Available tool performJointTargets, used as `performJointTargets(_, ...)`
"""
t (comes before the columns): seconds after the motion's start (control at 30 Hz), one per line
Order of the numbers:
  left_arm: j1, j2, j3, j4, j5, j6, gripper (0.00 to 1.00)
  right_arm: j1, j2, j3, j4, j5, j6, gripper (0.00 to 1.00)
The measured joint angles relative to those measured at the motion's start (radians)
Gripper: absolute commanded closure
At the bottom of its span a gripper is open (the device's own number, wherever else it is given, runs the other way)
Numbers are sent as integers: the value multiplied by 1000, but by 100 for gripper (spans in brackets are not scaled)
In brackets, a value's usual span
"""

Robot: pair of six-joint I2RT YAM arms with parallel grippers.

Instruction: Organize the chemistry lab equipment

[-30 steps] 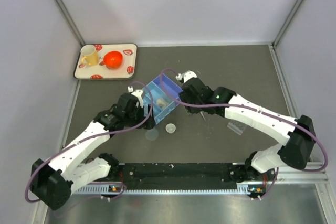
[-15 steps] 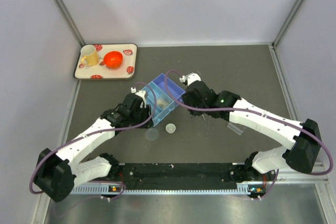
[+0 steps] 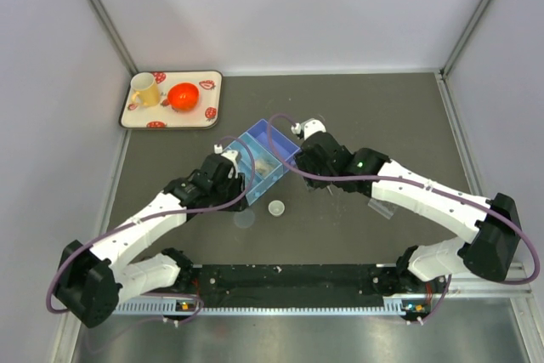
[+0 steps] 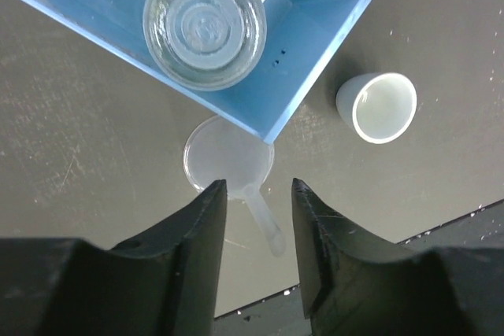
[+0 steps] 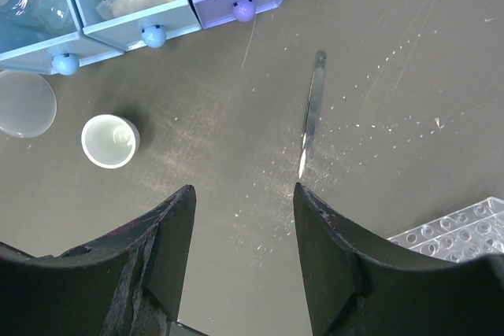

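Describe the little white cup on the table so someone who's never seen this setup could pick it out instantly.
Find the blue drawer box in the middle of the dark table. Just on its near side sit two small round things; the white cup is the right-hand one. It is opaque and upright, whereas the clear funnel beside it is see-through, with a stem.

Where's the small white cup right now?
In the top view the white cup stands upright on the table, just on the near side of the blue box, with the clear funnel on its left.
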Motion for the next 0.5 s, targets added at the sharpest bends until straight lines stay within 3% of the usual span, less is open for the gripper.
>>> performJointTargets(0.17,-14,-17,0,-37,-8,2,55,0,0,0,2,-5,1,47)
performJointTargets(0.37,-21,-35,0,-56,-18,1,76,0,0,0,2,-15,9,47)
performJointTargets(0.5,-23,-40,0,-55,-23,1,82,0,-12,-13,8,-19,14,47)
